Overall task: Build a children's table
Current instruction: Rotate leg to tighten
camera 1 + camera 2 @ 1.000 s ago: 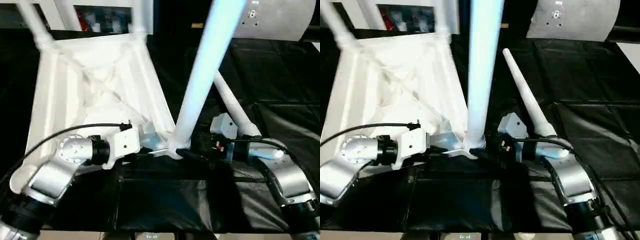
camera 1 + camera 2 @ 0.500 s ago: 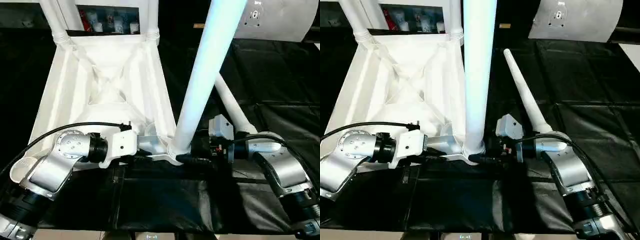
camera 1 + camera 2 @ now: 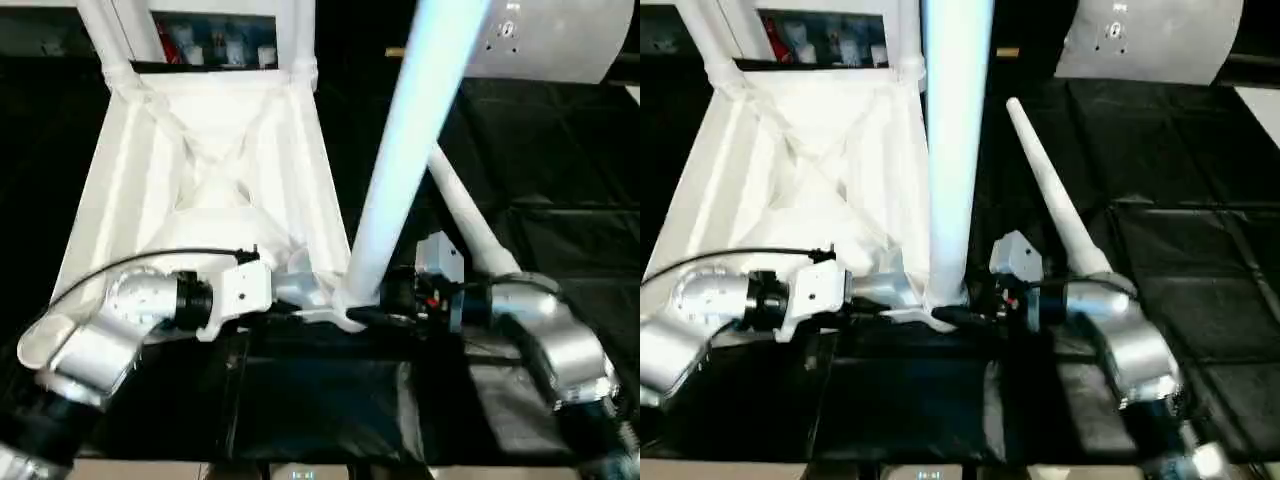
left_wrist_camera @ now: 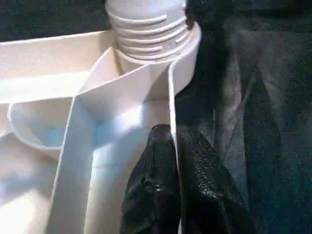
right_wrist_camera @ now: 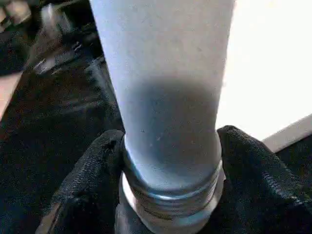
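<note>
Head view: table top (image 3: 200, 190) lies underside up on black sheet (image 3: 560, 150); leg (image 3: 405, 170) stands upright in near corner socket.
L wrist: left gripper (image 4: 174, 146) pinched on top's rim.
R wrist: right gripper (image 5: 170, 161) clasps leg's base.

Both silver forearms reached inward from the lower corners, wrists bent toward each other. The left gripper (image 4: 174, 161) had its black fingers (image 4: 151, 190) pressed together, pinching a thin rib (image 4: 171, 112) of the top. The right gripper (image 5: 170, 161) hugged the base of the leg (image 5: 165, 87) (one finger on each side).
</note>
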Robot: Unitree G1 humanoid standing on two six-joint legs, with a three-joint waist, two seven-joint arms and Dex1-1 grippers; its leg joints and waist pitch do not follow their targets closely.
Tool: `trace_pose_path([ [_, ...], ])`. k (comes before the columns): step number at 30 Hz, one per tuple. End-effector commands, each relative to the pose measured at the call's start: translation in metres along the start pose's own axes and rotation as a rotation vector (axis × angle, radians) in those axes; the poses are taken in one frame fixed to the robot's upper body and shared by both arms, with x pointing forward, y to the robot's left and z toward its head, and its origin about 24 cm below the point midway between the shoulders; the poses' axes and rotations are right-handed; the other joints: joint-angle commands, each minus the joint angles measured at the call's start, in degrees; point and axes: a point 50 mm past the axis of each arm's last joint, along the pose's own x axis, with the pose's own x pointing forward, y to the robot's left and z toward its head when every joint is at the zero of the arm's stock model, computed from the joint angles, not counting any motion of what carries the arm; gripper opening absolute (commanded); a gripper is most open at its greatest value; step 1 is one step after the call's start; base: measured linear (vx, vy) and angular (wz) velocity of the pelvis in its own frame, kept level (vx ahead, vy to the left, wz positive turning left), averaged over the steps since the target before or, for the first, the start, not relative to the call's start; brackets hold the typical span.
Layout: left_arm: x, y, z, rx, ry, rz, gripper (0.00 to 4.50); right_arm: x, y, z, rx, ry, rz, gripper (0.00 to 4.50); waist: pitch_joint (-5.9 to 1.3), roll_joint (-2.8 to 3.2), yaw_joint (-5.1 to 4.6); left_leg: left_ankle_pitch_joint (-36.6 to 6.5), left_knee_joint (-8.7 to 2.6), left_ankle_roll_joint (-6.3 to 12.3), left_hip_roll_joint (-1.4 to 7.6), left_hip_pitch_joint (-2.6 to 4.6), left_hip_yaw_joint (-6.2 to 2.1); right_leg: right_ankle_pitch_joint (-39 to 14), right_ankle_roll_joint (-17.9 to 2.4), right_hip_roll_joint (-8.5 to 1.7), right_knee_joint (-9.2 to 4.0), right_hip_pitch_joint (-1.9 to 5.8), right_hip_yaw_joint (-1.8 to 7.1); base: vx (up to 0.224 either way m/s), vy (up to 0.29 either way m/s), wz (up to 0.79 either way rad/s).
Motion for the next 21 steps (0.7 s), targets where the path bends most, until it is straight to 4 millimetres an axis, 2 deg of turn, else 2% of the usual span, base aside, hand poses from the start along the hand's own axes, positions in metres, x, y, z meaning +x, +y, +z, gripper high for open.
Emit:
trace_pose_path([
  [1, 0.027, -0.011, 0.013, -0.051, -0.046, 0.042, 0.00, 0.027, 0.009, -0.002, 0.086, -0.021, -0.096, 2.72, -2.95, -0.03, -0.45, -7.67, -3.94, 4.77, 4.04, 0.70, -1.14, -14.33, -15.11, -4.48, -3.87, 3.06, 2.71, -0.051, 0.001, -0.03],
  [2, 0.031, -0.010, 0.018, -0.084, -0.064, 0.089, 0.00, 0.034, 0.010, -0.001, 0.101, -0.034, -0.151, 2.72, -2.63, -0.16, -0.60, -10.05, -4.23, 3.03, 3.89, 0.57, -1.40, -20.10, -13.24, -4.65, -4.49, 3.03, 2.70, -0.051, 0.001, -0.03],
  [3, 0.036, -0.009, 0.022, -0.104, -0.073, 0.131, 0.00, 0.041, 0.010, -0.001, 0.127, -0.045, -0.216, 2.72, -2.66, -0.06, -0.74, -10.92, -4.27, 2.07, 3.83, 0.56, -1.52, -22.48, -12.32, -4.73, -4.52, 3.08, 2.69, -0.059, 0.005, -0.06],
  [4, 0.042, -0.008, 0.027, -0.119, -0.080, 0.177, 0.00, 0.048, 0.009, -0.001, 0.157, -0.054, -0.299, 2.72, -2.58, -0.20, -1.25, -11.97, -4.49, 0.72, 3.83, 0.40, -1.78, -25.68, -10.86, -4.76, -4.86, 2.82, 2.71, -0.060, 0.012, -0.10],
  [5, 0.042, -0.008, 0.027, -0.119, -0.080, 0.177, 0.00, 0.048, 0.009, -0.001, 0.157, -0.054, -0.299, 2.72, -2.57, -0.35, -1.76, -13.46, -4.73, -0.02, 3.48, 0.01, -2.19, -29.12, -8.91, -4.78, -5.12, 3.06, 2.46, -0.060, 0.012, -0.10],
  [6, 0.045, -0.007, 0.029, -0.126, -0.082, 0.207, 0.00, 0.052, 0.009, -0.001, 0.177, -0.057, -0.354, 2.72, -2.69, -0.35, -1.94, -13.78, -4.79, -0.07, 3.45, 0.00, -2.31, -29.76, -8.17, -4.81, -5.15, 3.10, 2.45, 0.000, 0.000, 0.00],
  [7, 0.049, -0.007, 0.032, -0.136, -0.086, 0.235, 0.00, 0.056, 0.008, -0.001, 0.196, -0.061, -0.406, 2.72, -2.41, -0.45, -2.57, -14.66, -4.83, 0.31, 3.48, 0.05, -2.22, -30.37, -6.90, -4.68, -5.54, 2.51, 2.69, 0.000, 0.000, 0.00],
  [8, 0.060, -0.005, 0.041, -0.166, -0.104, 0.310, 0.00, 0.066, 0.011, 0.004, 0.240, -0.099, -0.471, 2.72, -2.60, -0.57, -2.73, -14.48, -4.65, 0.27, 3.47, 0.19, -2.07, -29.87, -6.78, -4.62, -5.59, 2.41, 2.79, 0.000, 0.000, 0.00],
  [10, 0.074, -0.006, 0.053, -0.199, -0.127, 0.376, 0.00, 0.075, 0.011, 0.011, 0.285, -0.148, -0.555, 2.72, -2.50, -0.59, -2.75, -14.50, -4.46, 0.60, 3.45, 0.54, -1.82, -29.50, -6.53, -4.56, -5.98, 1.84, 3.02, 0.000, 0.000, 0.00],
  [12, 0.076, -0.007, 0.056, -0.200, -0.123, 0.378, 0.00, 0.075, 0.011, 0.013, 0.297, -0.169, -0.557, 2.72, -2.61, -0.59, -2.62, -13.61, -4.60, 1.04, 3.37, 0.24, -1.99, -27.33, -6.18, -4.45, -5.64, 2.17, 2.87, 0.000, 0.000, 0.00],
  [13, 0.076, -0.007, 0.056, -0.200, -0.119, 0.378, 0.00, 0.074, 0.011, 0.014, 0.298, -0.172, -0.561, 2.72, -2.68, -0.49, -2.54, -13.22, -4.60, 1.41, 3.46, 0.22, -1.94, -24.49, -6.52, -4.33, -5.42, 2.17, 2.84, 0.000, 0.000, 0.00],
  [14, 0.076, -0.008, 0.056, -0.200, -0.115, 0.377, 0.00, 0.073, 0.011, 0.014, 0.298, -0.175, -0.564, 3.07, -2.73, -0.49, -2.56, -12.73, -4.49, 1.84, 3.43, 0.32, -1.73, -21.31, -7.15, -4.13, -5.23, 2.12, 2.87, 0.000, 0.000, 0.00],
  [15, 0.075, -0.008, 0.054, -0.192, -0.101, 0.373, 0.00, 0.071, 0.010, 0.014, 0.307, -0.184, -0.565, 3.07, -2.79, -0.44, -2.54, -12.06, -4.45, 2.06, 3.41, 0.27, -1.71, -19.63, -7.58, -4.12, -5.08, 2.22, 2.86, 0.000, 0.000, 0.00],
  [16, 0.072, -0.008, 0.049, -0.179, -0.070, 0.364, 0.00, 0.066, 0.008, 0.013, 0.300, -0.187, -0.564, 3.07, -2.97, -0.41, -2.55, -10.48, -4.30, 2.59, 3.32, 0.10, -1.61, -16.04, -8.49, -4.09, -4.77, 2.50, 2.84, 0.000, 0.000, 0.00],
  [17, 0.067, -0.008, 0.042, -0.167, -0.034, 0.362, 0.00, 0.059, 0.005, 0.012, 0.282, -0.182, -0.561, 3.30, -3.05, -0.43, -2.57, -9.21, -4.17, 3.22, 3.30, 0.01, -1.53, -13.08, -9.42, -4.12, -4.51, 2.68, 2.87, 0.000, 0.000, 0.00],
  [21, 0.053, -0.006, 0.029, -0.141, 0.017, 0.334, 0.00, 0.042, 0.000, 0.009, 0.221, -0.171, -0.525, 3.65, -3.07, -0.36, -2.54, -7.49, -4.02, 5.00, 3.23, -0.07, -1.39, -11.04, -10.90, -4.25, -4.42, 3.12, 2.80, 0.000, 0.000, 0.00],
])
